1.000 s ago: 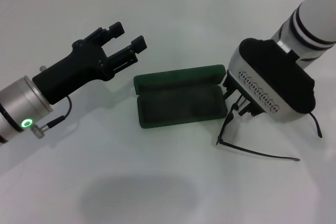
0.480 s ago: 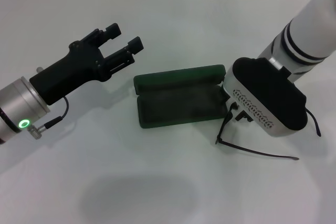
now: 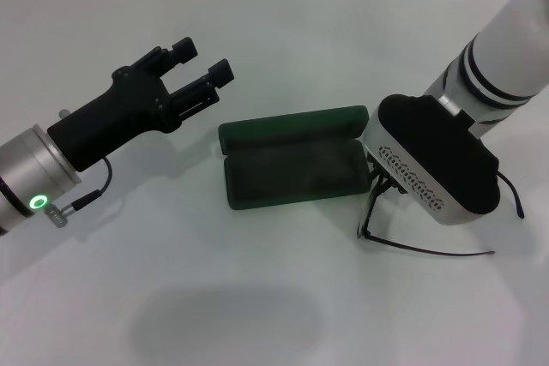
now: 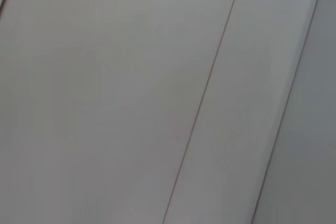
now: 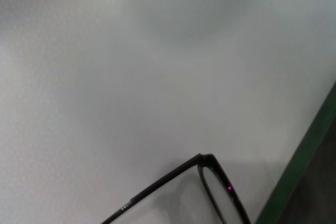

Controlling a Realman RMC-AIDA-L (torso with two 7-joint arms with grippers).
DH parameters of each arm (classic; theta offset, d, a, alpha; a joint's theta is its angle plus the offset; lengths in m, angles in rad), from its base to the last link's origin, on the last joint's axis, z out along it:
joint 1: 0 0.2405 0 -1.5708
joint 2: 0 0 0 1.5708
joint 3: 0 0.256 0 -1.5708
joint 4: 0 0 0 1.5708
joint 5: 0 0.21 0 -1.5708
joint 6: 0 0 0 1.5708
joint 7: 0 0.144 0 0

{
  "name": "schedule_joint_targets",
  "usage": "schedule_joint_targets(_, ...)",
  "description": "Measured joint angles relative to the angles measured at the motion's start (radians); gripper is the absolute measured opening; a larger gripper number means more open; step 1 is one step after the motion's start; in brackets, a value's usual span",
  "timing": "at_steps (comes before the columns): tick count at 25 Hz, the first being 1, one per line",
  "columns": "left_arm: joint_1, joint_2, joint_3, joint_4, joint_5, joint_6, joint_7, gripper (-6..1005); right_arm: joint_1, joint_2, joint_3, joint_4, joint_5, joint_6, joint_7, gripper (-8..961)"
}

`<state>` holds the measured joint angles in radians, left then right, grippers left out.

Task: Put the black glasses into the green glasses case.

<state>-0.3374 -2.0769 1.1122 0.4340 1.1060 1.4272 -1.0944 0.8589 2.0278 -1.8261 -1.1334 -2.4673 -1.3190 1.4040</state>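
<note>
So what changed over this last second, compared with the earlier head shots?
The right gripper dropped lower over the black glasses beside the green glasses case, and the glasses shifted slightly. It has not gripped them yet. The case stayed open in place; the left gripper barely moved.

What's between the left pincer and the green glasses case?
Nothing: in the head view only bare white table lies between the left pincer and the green glasses case.
</note>
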Motion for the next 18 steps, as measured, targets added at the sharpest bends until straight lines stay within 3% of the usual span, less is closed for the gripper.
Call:
schedule_joint_targets(7,0.000,0.000,0.000,0.000,-0.004,0.006,-0.020,801,-0.029,-0.003,0.036,-0.054,0.002,-0.051,0.020,119)
schedule_joint_targets(10,0.000,0.000,0.000,0.000,-0.002,0.010,-0.021,800,-0.066,-0.004,0.091,-0.116,0.002,-0.095,0.020,116)
schedule_joint_targets(18,0.009,0.000,0.002,0.002,0.000,0.165,-0.012,800,-0.220,-0.006,0.395,-0.256,0.164,-0.173,-0.053,107)
